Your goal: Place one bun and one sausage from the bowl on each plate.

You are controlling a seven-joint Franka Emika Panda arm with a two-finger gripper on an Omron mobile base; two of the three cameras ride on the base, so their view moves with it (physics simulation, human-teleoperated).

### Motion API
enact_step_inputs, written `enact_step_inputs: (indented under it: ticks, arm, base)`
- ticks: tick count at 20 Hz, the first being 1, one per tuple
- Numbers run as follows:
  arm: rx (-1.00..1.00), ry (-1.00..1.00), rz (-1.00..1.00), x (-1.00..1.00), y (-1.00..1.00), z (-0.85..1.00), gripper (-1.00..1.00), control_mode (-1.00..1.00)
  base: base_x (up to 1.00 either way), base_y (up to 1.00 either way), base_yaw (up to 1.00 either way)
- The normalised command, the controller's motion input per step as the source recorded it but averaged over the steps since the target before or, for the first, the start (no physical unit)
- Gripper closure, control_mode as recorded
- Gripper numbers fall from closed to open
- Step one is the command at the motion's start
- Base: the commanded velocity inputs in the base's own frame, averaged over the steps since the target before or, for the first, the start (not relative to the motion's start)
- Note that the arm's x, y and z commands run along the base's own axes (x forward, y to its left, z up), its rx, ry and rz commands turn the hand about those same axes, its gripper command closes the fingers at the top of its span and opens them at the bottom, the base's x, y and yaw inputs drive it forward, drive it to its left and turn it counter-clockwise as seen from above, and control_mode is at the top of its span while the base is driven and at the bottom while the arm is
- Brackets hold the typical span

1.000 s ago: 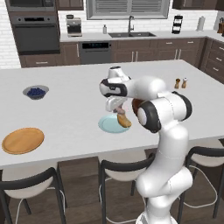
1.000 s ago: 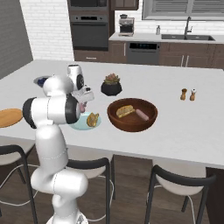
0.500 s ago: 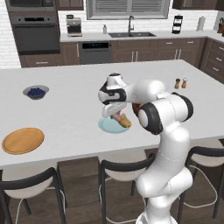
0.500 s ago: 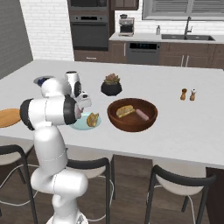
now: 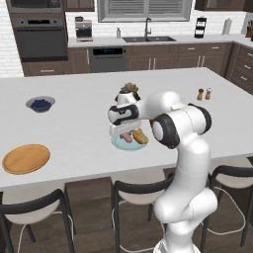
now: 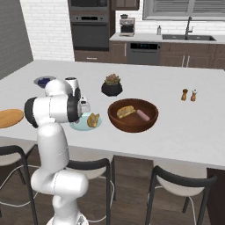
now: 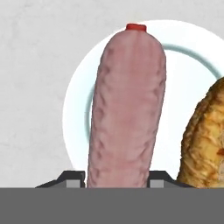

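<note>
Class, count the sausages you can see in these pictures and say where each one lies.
2. One sausage is between the fingers over the pale blue plate, beside a bun; the other lies in the wooden bowl. Others may be hidden.

Bun [image 7: 205, 144] beside sausage [image 7: 127, 105]; left clear.

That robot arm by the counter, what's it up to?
It is serving food from the bowl onto plates. Its claw holds a sausage just over the blue plate, which already has a bun on it. Another bun and sausage wait in the bowl, and the orange plate has nothing on it yet.
</note>
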Motion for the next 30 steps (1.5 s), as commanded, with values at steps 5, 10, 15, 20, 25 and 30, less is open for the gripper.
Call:
enact_step_inputs:
  ticks: [5,10,15,20,25,30]
  arm:
    - [0.00,0.00,-0.03,0.45,0.00,-0.25,1.00,-1.00]
    - [0.00,0.00,-0.01,0.12,0.00,-0.36,1.00,-1.00]
    - [0.00,0.00,0.00,0.00,0.00,-0.09,1.00,-1.00]
    - [0.00,0.00,0.00,0.00,0.00,0.00,-1.00,-1.00]
    - [0.00,0.00,0.00,0.00,0.00,0.00,-1.00,-1.00]
    - [0.00,0.00,0.00,0.00,0.00,0.00,-1.00,-1.00]
  base:
    - [0.00,0.00,0.00]
    - [0.00,0.00,0.00]
    - [0.00,0.00,0.00]
    - [0.00,0.00,0.00]
    - [0.00,0.00,0.00]
    - [0.00,0.00,0.00]
